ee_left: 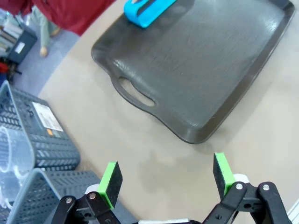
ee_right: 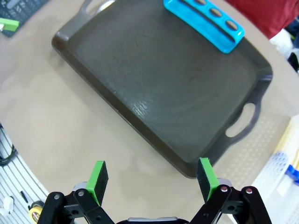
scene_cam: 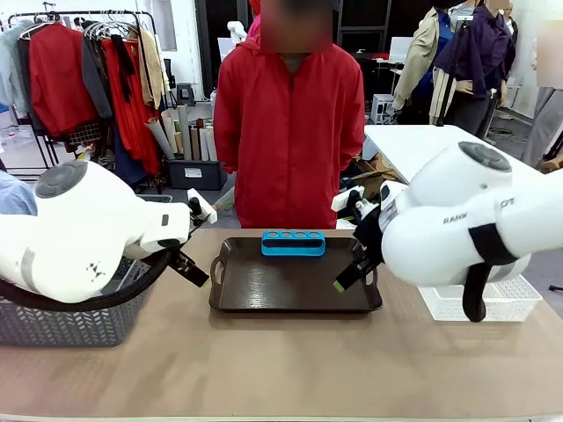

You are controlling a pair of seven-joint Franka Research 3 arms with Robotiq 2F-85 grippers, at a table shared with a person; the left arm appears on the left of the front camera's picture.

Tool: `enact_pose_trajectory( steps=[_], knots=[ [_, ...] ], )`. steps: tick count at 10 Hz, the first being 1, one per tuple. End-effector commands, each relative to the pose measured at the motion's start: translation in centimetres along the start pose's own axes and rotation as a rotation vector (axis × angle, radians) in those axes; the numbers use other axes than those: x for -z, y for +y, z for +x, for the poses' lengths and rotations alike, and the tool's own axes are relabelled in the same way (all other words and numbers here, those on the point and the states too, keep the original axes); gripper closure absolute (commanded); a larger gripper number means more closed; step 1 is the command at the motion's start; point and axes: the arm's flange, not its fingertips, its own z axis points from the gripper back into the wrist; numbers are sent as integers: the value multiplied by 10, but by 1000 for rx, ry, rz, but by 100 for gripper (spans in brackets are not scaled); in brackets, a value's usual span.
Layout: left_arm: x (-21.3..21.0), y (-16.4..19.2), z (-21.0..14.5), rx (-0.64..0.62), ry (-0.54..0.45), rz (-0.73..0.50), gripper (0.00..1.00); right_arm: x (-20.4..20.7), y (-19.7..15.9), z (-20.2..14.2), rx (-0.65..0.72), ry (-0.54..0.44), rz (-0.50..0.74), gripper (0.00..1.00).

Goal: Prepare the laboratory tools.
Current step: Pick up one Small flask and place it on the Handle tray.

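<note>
Blue tube rack [scene_cam: 293,243] sits on the dark tray [scene_cam: 295,288]; left tool [ee_left: 167,178] and right tool [ee_right: 151,177] gape empty.

The left hand [ee_left: 167,179] hangs over bare bench [ee_left: 107,135], its green-padded fingers [ee_left: 111,183] spread wide with nothing between them. Just beyond lies a dark brown tray [ee_left: 201,60], one handle slot turned toward the hand. A small blue tube rack [ee_left: 142,11] sits at the tray's far edge. Grey mesh baskets [ee_left: 42,140] stand beside the fingers, one holding a clear vessel [ee_left: 10,154].
</note>
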Motion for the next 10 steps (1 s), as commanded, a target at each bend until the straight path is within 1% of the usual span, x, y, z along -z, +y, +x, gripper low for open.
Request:
enact_pose_trajectory(
  steps=[1, 2, 3, 10],
  knots=[
    [-41, 16, -39, 39, -58, 6, 0, -14, -16, 2, -16, -35, 26, 0],
    [-48, 18, -40, 70, -82, 42, 0, -19, -17, 4, -12, -53, 24, 0],
    [-15, 10, 3, 19, -27, 6, 0, -10, -6, 4, -1, -15, -1, 0],
    [-15, 10, 3, 19, -27, 6, 0, -10, -6, 4, -1, -15, -1, 0]
  ],
)
